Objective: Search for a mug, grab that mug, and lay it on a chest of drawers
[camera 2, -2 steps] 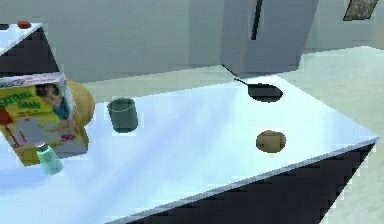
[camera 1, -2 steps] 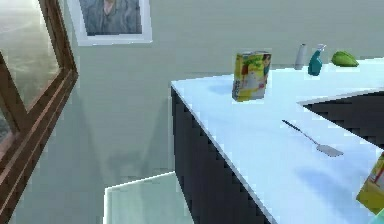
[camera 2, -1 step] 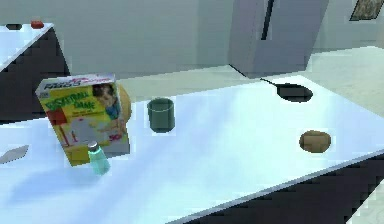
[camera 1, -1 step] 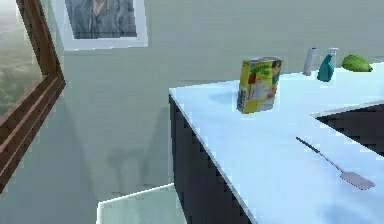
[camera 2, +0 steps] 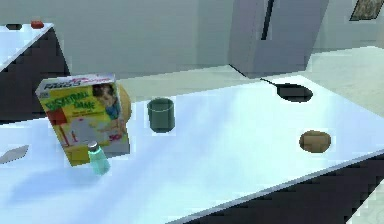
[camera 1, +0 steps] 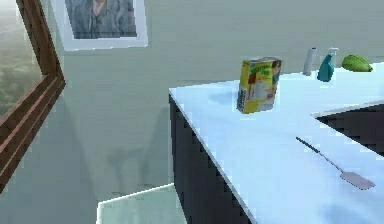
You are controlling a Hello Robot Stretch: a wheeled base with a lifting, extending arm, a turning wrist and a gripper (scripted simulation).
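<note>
Bare countertop (camera 2: 230, 140) between mug (camera 2: 161, 114) and brown lump (camera 2: 316, 142), cereal box (camera 2: 88, 118) and bottle (camera 2: 97, 158) near mug

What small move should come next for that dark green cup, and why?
Probably nudge the base forward a little: the dark green cup stands upright on the counter beside the cereal box, left of the arm side view's middle.
</note>
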